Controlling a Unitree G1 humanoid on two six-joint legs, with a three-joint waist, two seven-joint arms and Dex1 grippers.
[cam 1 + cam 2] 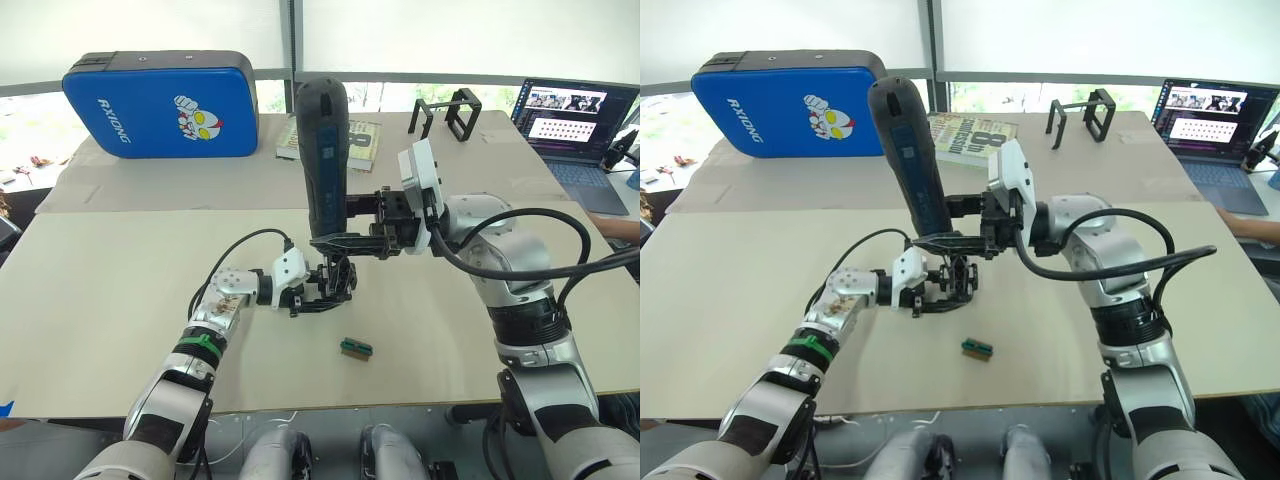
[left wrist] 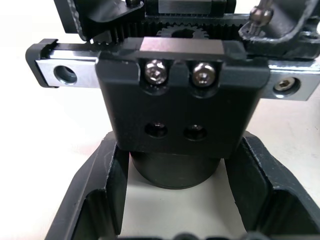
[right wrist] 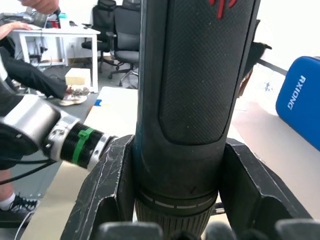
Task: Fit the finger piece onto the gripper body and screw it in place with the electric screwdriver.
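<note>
Blue case at the table's back reads "RXIONG". Right gripper is clamped around the electric screwdriver, upright over the gripper body, which left gripper pinches at table centre.

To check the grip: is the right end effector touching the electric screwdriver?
Touching. The right wrist view shows both fingers pressed against the electric screwdriver barrel, no gap.

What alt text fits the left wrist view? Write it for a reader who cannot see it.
A small black gripper body with a round cylindrical base sits between the left gripper's two black fingers, close up. Two silver screws sit in its upper holes, and two lower holes are dark.
</note>
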